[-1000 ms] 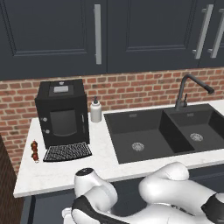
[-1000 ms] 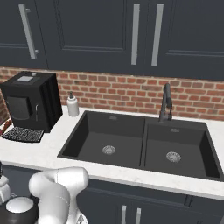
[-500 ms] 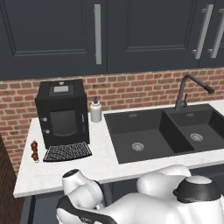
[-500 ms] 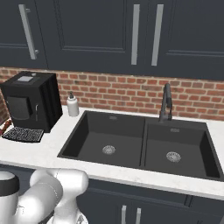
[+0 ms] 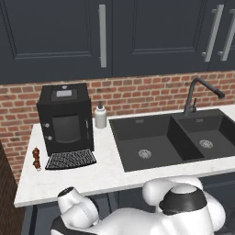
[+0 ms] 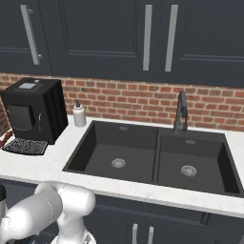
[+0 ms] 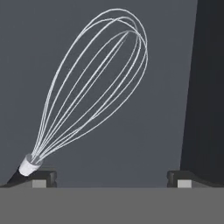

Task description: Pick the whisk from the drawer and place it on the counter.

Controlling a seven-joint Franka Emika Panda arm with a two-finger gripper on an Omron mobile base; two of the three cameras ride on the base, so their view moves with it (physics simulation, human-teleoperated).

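Step in hand: approach to the pick, judged from the hand view. Whisk (image 7: pixel 94 83): lying on the grey floor of the drawer (image 7: pixel 175 65), wire loops reaching to upper centre of frame, black handle end at lower left, just beside the left fingertip (image 7: pixel 41 178). Claw (image 7: pixel 111 179): spread wide, nothing between the tips. Counter (image 5: pixel 103 167): white slab across mid frame in the left base view, bare stretch in front of the coffee machine (image 5: pixel 66 119). Next move, by estimate: shift toward lower left to centre on the handle, descend, clench.
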